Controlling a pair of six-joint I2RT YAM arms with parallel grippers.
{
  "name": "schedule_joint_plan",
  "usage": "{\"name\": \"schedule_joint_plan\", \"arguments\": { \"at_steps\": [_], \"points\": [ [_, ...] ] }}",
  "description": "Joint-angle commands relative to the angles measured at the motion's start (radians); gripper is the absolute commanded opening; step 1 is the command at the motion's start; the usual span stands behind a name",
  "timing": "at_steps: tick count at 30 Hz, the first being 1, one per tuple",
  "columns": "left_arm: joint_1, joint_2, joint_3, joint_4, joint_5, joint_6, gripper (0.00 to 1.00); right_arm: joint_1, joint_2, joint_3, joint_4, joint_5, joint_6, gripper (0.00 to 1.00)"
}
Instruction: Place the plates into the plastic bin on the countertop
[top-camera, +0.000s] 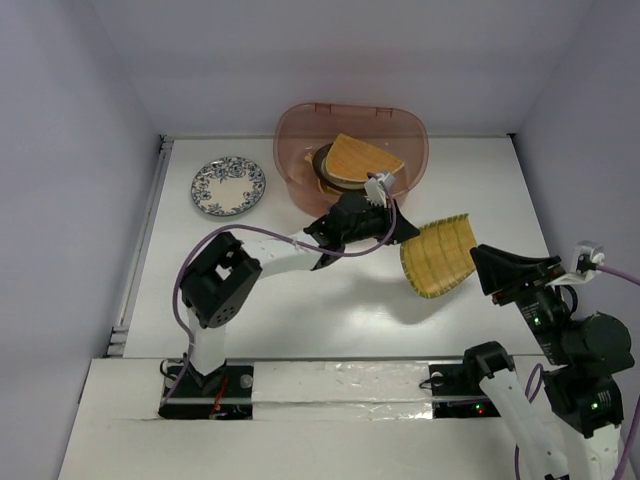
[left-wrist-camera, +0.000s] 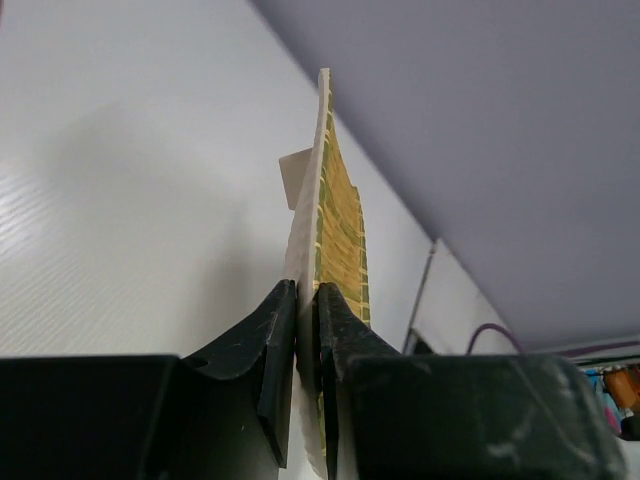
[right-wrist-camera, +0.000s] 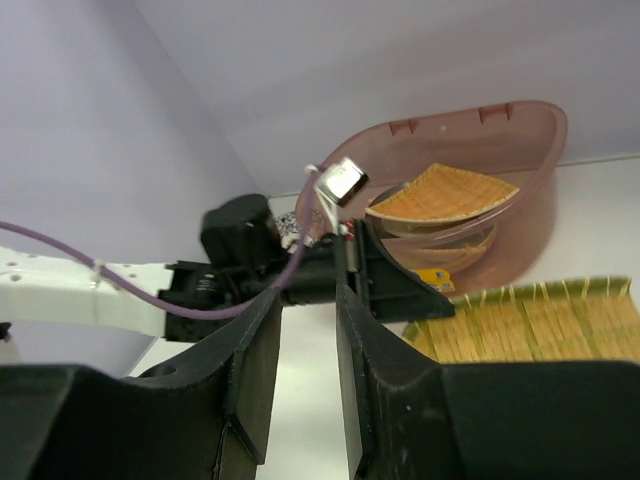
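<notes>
The left gripper (left-wrist-camera: 305, 296) is closed tight on the thin edge of an orange-tan fan-shaped plate (left-wrist-camera: 342, 225), its jaws pinching only the rim. The rest of the plate juts out unsupported. From above, the plate hangs just in front of the plastic bin (top-camera: 292, 170), to the right of the wrist and apparently clear of the countertop (top-camera: 320, 325), judging by the shadow below it. With so narrow a grip, the main risk is that the plate pivots or slides out between the jaws when the wrist swings toward the bin. Its far edge could also clip the bin's near wall if carried too low. A second fan plate (top-camera: 365, 160) already sits tilted on other dishes inside, so a careless release might leave this one skating off the stack. The right gripper (right-wrist-camera: 308, 300) stands partly open with nothing in it, close to the plate's right side — a bump there would jar the hold. The left arm runs up from its base, bends sharply at the elbow, then stretches rightward with the wrist just short of the bin.
</notes>
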Motion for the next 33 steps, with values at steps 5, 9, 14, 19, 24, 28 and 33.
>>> {"name": "schedule_joint_plan", "arguments": {
  "at_steps": [5, 9, 14, 19, 24, 28, 33],
  "points": [
    [0.004, -0.165, 0.047, 0.154, 0.073, -0.045, 0.0, 0.004, -0.022, 0.003, 0.07, 0.04, 0.012, 0.34],
    [0.025, -0.205, 0.085, 0.131, 0.057, -0.025, 0.0, 0.004, -0.025, 0.009, 0.069, 0.045, 0.012, 0.34],
    [0.11, -0.262, 0.17, 0.032, -0.009, 0.012, 0.0, 0.004, -0.028, 0.022, 0.058, 0.046, 0.007, 0.34],
    [0.264, -0.233, 0.274, -0.034, -0.006, 0.009, 0.0, 0.004, -0.026, 0.032, 0.055, 0.043, 0.001, 0.34],
    [0.383, -0.131, 0.412, -0.128, -0.002, -0.005, 0.0, 0.004, -0.019, 0.022, 0.056, 0.032, 0.001, 0.34],
    [0.452, 0.037, 0.586, -0.194, 0.018, -0.033, 0.0, 0.004, -0.013, 0.013, 0.063, 0.023, 0.004, 0.34],
    [0.495, 0.154, 0.661, -0.26, 0.023, -0.091, 0.0, 0.004, 0.006, 0.009, 0.058, 0.013, 0.001, 0.34]
  ]
}}
